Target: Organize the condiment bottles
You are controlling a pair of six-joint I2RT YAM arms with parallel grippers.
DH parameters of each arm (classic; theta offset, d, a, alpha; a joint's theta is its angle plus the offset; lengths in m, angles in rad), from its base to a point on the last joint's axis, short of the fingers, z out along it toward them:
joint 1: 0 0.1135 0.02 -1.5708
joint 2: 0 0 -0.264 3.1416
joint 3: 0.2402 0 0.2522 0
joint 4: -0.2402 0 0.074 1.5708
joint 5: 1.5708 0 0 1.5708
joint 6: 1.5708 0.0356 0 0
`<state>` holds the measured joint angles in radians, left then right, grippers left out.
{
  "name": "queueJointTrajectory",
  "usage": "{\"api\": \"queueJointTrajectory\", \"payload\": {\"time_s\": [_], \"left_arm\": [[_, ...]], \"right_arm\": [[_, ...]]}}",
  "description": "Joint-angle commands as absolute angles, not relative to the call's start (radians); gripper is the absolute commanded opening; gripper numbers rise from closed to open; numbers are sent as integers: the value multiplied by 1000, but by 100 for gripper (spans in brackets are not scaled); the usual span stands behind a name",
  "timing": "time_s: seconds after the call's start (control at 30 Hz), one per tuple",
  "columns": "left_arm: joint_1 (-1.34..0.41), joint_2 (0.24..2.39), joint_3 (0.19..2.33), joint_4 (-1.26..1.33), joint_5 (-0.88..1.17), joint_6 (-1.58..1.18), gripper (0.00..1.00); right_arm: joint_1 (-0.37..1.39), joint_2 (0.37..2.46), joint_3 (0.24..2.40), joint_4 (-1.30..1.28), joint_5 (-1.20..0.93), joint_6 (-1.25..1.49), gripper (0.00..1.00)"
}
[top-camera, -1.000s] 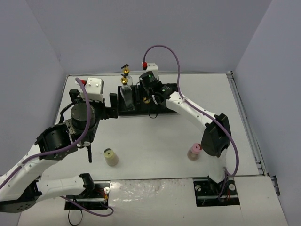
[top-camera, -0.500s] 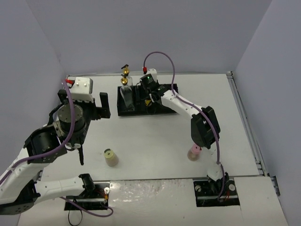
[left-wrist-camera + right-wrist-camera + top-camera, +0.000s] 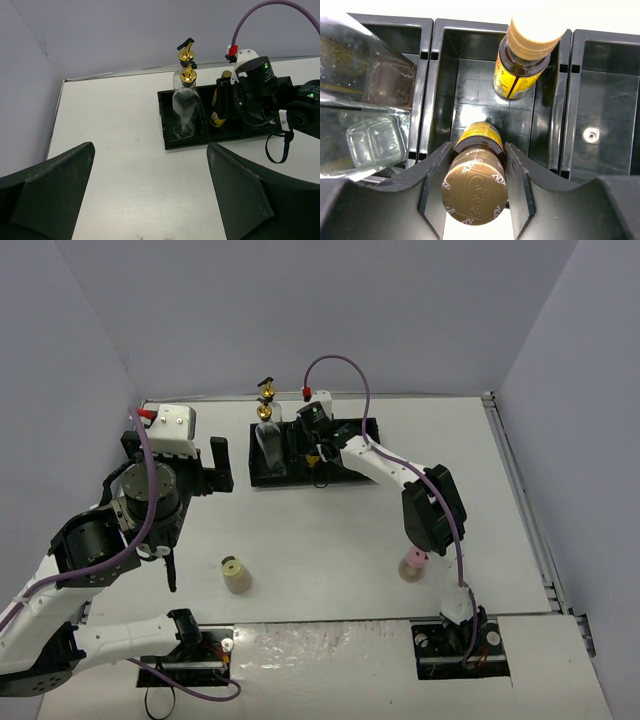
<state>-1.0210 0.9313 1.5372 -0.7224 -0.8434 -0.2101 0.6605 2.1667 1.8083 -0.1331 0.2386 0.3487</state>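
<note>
White table (image 3: 330, 530), grey walls. Black tray (image 3: 566, 115) sits at far centre. Its left compartment holds both tall glass bottles (image 3: 186, 107), and its middle compartment holds one amber bottle (image 3: 522, 65). Right gripper (image 3: 476, 170) pinches the second amber bottle (image 3: 472, 192) at that compartment's near end. Left gripper (image 3: 150, 175) is spread and empty. Beige jar (image 3: 235, 575) and pink jar (image 3: 411, 563) stand outside the tray, so the task is judged roughly two-thirds complete.
</note>
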Motion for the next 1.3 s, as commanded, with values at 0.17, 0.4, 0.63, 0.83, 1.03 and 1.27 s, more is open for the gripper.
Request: {"api": "queueJointTrajectory", "payload": {"time_s": [0.17,0.4,0.63,0.83,1.03,1.27], "left_arm": [[-1023,928,1592,-716,-868,-215,91],[-1023,920,1586,-716,-866,-224,92],[-1023,916,1581,-719,-866,-226,91],[-1023,914,1566,-724,-869,-239,92],[-1023,902,1531,-735,-873,-277,91],[-1023,887,1487,-732,-871,-309,91]], "right_arm": [[655,2152,1824,-40,268,338,31],[656,2135,1813,-49,279,331,56],[663,2096,1809,-63,289,324,67],[673,2001,1768,-92,327,331,69],[693,1855,1687,-123,346,334,72],[746,1635,1491,-147,313,355,77]]}}
